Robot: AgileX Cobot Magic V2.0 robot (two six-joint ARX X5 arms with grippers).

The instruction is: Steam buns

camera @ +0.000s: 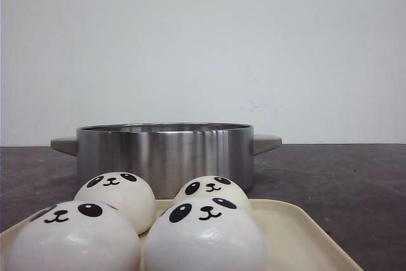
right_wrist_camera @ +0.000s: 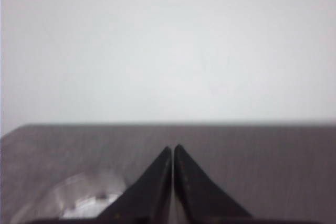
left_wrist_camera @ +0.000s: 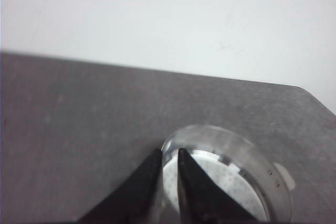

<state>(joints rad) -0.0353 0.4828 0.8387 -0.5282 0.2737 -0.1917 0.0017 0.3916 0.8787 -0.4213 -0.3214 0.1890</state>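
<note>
Four white panda-faced buns sit on a cream tray (camera: pixel 298 233) at the near edge of the front view: back left bun (camera: pixel 117 198), back right bun (camera: pixel 212 190), front left bun (camera: pixel 73 239), front right bun (camera: pixel 203 239). Neither gripper shows in the front view. My left gripper (left_wrist_camera: pixel 169 153) is empty and nearly shut, with a narrow slit between its black fingers, well back from the pot. My right gripper (right_wrist_camera: pixel 172 148) is shut and empty over the dark table. No bun shows in either wrist view.
A steel pot (camera: pixel 165 153) with two side handles stands just behind the tray. In the left wrist view the pot (left_wrist_camera: pixel 233 142) has a plain, smooth bottom (left_wrist_camera: pixel 231 184). It shows as a blur in the right wrist view (right_wrist_camera: pixel 79 198). A white wall stands behind the dark table (camera: pixel 342 182).
</note>
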